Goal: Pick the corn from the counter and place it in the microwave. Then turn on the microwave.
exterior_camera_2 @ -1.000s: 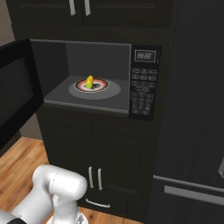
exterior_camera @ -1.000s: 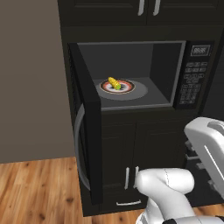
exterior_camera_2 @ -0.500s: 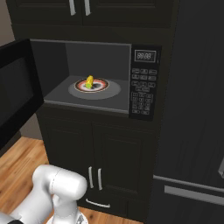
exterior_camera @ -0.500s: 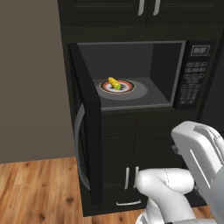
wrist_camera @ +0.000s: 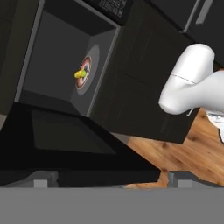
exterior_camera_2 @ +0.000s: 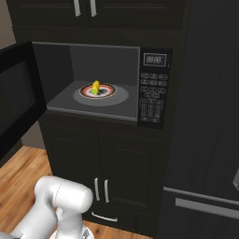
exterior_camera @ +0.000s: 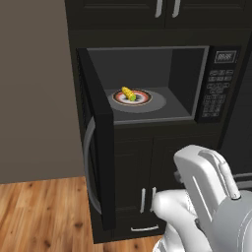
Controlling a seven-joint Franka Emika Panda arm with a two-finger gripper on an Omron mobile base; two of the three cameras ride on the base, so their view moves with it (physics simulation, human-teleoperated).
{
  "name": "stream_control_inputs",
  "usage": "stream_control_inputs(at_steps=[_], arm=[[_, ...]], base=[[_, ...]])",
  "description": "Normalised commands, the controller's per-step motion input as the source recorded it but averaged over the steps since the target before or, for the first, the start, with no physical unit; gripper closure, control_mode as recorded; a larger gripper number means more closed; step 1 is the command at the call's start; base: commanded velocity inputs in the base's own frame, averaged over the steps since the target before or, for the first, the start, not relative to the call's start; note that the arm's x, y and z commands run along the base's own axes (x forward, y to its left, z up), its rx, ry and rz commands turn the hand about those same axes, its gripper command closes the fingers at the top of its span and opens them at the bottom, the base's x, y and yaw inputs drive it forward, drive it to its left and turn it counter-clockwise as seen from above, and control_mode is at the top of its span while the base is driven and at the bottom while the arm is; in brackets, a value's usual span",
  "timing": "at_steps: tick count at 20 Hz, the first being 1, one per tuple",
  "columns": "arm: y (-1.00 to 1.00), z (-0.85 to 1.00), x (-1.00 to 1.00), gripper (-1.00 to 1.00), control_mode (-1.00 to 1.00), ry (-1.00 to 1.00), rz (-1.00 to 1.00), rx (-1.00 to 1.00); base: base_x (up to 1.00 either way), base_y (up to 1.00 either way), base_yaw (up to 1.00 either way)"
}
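You had the microwave (exterior_camera: 147,83) door (exterior_camera: 98,147) swung wide to the left, dark cabinets (exterior_camera_2: 107,163) below it. The right base view showed the keypad (exterior_camera_2: 151,100) squarely. The small yellow corn (exterior_camera: 128,93), green-tipped, lay on the red-ringed plate (exterior_camera_2: 109,92) inside. The gripper's (wrist_camera: 109,181) fingers (wrist_camera: 41,180) stood spread wide, holding nothing.

The corn (exterior_camera: 128,93) lies on the turntable plate (exterior_camera: 142,98), which sits on the floor of the microwave (exterior_camera: 147,83) cavity. The door (exterior_camera: 96,133) stands swung out at nine o'clock of the cavity; the keypad (exterior_camera_2: 150,100) is at three o'clock. Cabinet doors (exterior_camera_2: 100,172) stand below the microwave, more cabinets (exterior_camera: 162,10) above. My fingers (wrist_camera: 109,180) hang spread wide just outside the door, well apart from the corn.
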Motion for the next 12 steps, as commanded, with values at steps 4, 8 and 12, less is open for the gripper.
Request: stream_control_inputs(at_steps=[4, 8, 12], arm=[[0.29, -0.17, 0.05, -1.00, -1.00, 0.00, 0.05, 0.02], [0.32, -0.13, 0.18, -1.00, -1.00, 0.00, 0.04, 0.00], [0.28, -0.08, 0.23, -1.00, -1.00, 0.00, 0.02, 0.00]], base=[[0.00, 0.00, 0.00], [0.00, 0.00, 0.00], [0.00, 0.00, 0.00]])
